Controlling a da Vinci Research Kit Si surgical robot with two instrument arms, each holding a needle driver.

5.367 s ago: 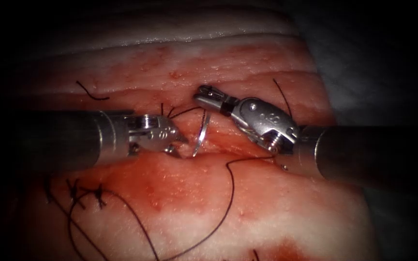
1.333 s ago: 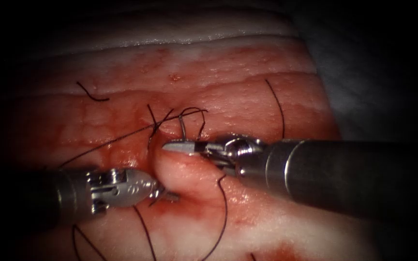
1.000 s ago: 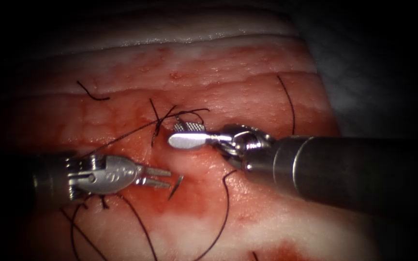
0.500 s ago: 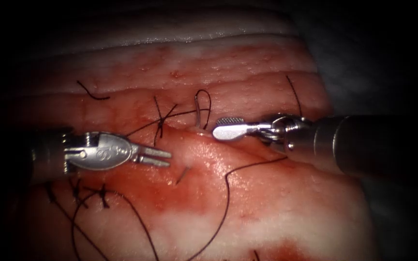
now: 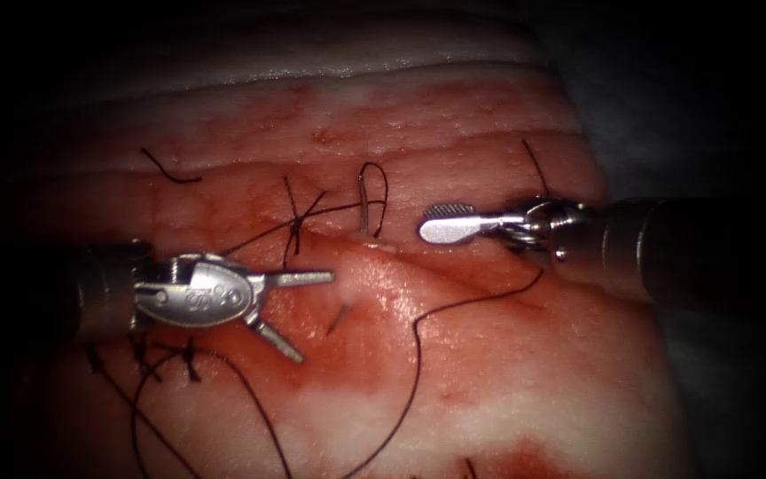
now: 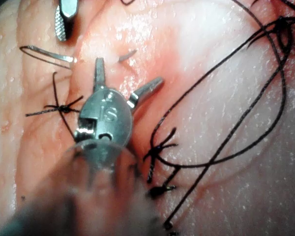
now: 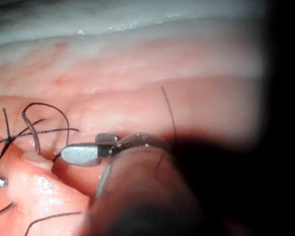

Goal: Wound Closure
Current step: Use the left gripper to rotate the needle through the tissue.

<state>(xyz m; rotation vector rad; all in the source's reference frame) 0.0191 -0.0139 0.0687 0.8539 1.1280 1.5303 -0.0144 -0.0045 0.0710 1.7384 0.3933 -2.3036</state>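
The needle [image 5: 363,206] sits through the tissue [image 5: 454,372], tail above the cut, tip [image 5: 339,319] out below; left gripper [image 5: 299,315] gapes empty beside the tip; right gripper [image 5: 448,222] slightly open, empty; stiff, slick steel, best gripped behind the tip.

The tissue [image 5: 507,372] is mottled pink and red with pale whitish bands, wet with glossy red fluid [image 5: 330,355] near the cut. The thread [image 5: 417,355] is black. The needle [image 5: 363,206] is bright silver. Both tools are shiny grey metal; the right tool [image 5: 448,223] shows a cross-hatched jaw face, and the left tool [image 5: 299,315] carries stamped marks.
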